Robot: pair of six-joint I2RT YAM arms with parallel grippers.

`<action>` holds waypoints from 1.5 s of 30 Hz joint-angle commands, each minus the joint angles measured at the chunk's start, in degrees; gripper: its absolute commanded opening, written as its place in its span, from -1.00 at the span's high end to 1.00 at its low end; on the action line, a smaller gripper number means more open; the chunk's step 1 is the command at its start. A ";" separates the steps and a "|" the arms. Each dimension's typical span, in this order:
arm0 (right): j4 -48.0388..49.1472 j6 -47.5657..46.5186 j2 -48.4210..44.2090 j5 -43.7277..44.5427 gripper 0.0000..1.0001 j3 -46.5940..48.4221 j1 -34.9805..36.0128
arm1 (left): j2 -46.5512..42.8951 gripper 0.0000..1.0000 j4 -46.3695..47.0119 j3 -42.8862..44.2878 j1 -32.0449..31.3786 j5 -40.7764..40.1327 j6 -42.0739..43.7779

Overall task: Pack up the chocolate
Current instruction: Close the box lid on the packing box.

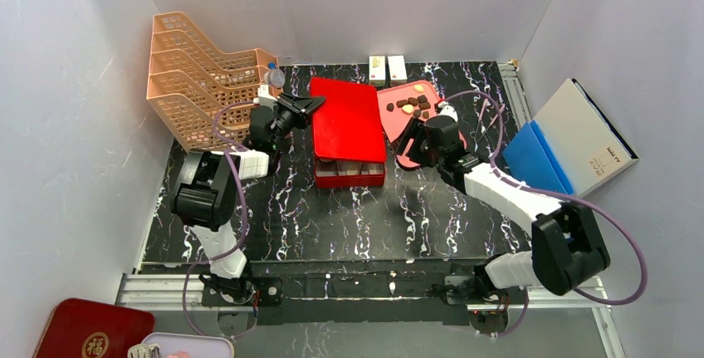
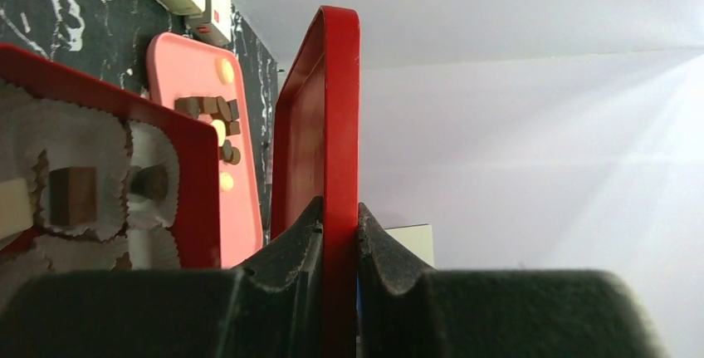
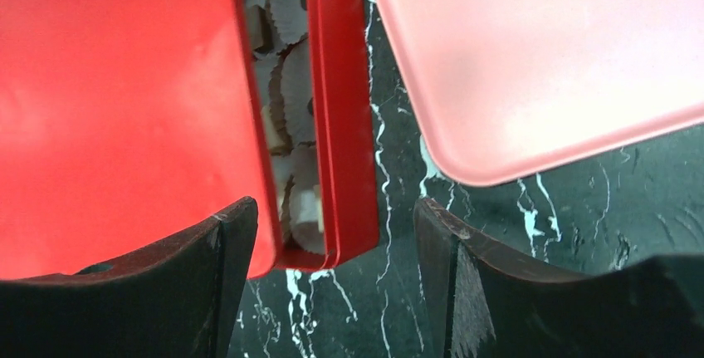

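Left tool point(image 2: 339, 218) clamped on red lid point(image 2: 320, 125) edge, lid raised over box point(image 1: 349, 179). Right tool point(image 3: 334, 210) open, above pink tray, right of box. Chocolate point(image 1: 413, 106) on pink tray point(image 1: 392, 123) just beyond right tool; many pcs in box.

Brown chocolate point(image 2: 206, 107), pink tray point(image 2: 187, 63), red lid point(image 2: 336, 125)
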 commanded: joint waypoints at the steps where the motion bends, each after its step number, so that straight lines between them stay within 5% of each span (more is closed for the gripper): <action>1: 6.03 -2.79 4.23 -5.12 -0.54 3.73 -2.28 | 0.58 1.00 4.99 3.38 0.81 3.98 -2.17; 18: 11.36 -2.54 14.89 -10.92 -0.54 10.42 -3.78 | 6.56 1.00 10.02 4.64 1.35 9.37 -5.98; 45: 13.06 -2.26 23.91 -17.76 -0.54 16.08 -5.91 | 10.05 1.00 16.37 -1.58 -1.29 2.72 -7.35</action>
